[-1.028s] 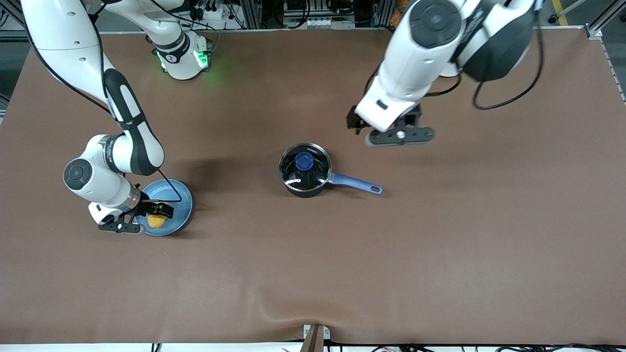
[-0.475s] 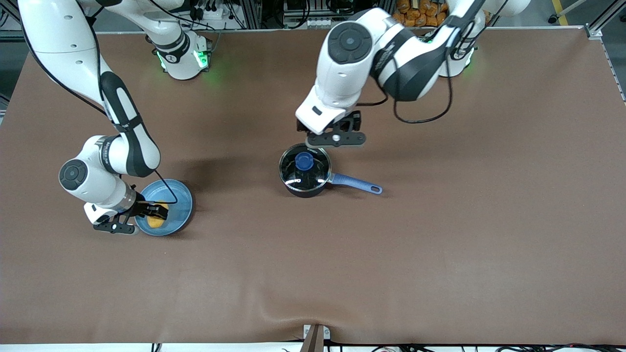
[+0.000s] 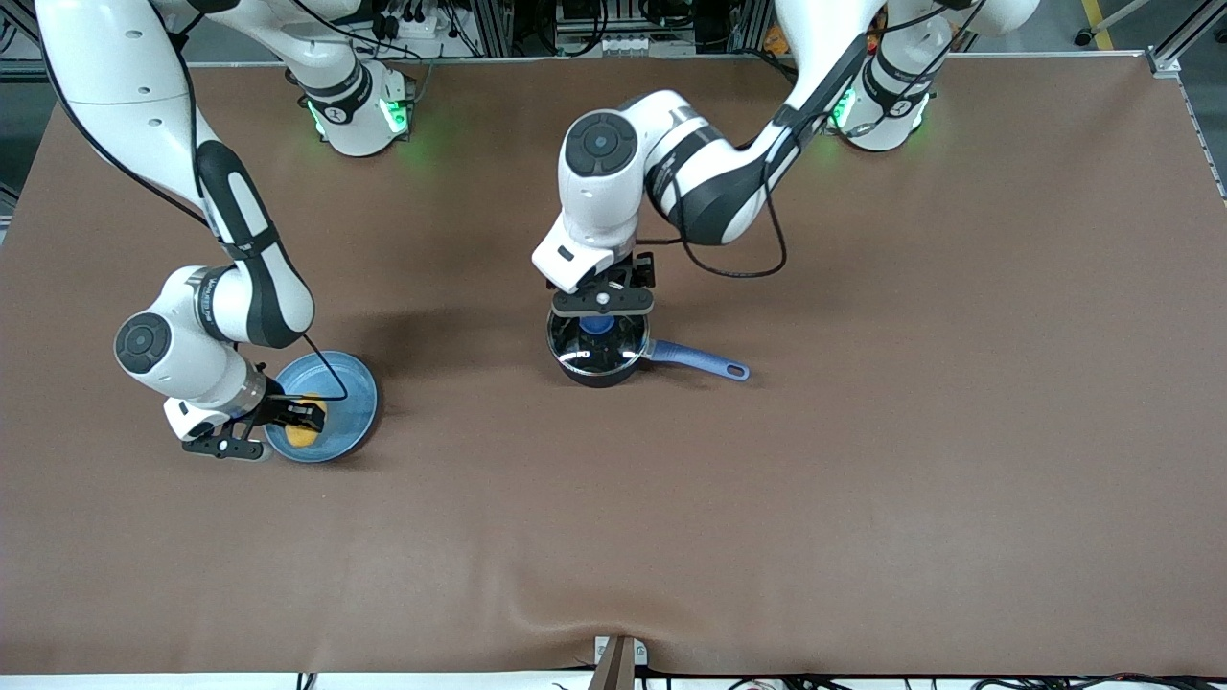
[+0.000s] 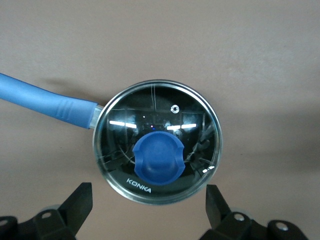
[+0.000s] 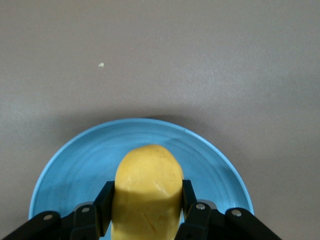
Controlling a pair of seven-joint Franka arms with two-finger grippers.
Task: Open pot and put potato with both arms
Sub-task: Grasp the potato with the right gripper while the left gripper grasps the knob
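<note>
Potato [image 5: 147, 192] gripped, left gripper [image 4: 149, 210] over lidded pot [image 3: 598, 353]

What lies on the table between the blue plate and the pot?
Nothing: in the front view, the brown table is bare between the plate, where the right gripper clamps the potato, and the pot.

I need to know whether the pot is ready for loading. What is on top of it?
A glass lid with a blue knob covers the pot. The left hand, open, hangs over it. The dark, reflective glass hides what is inside.
</note>
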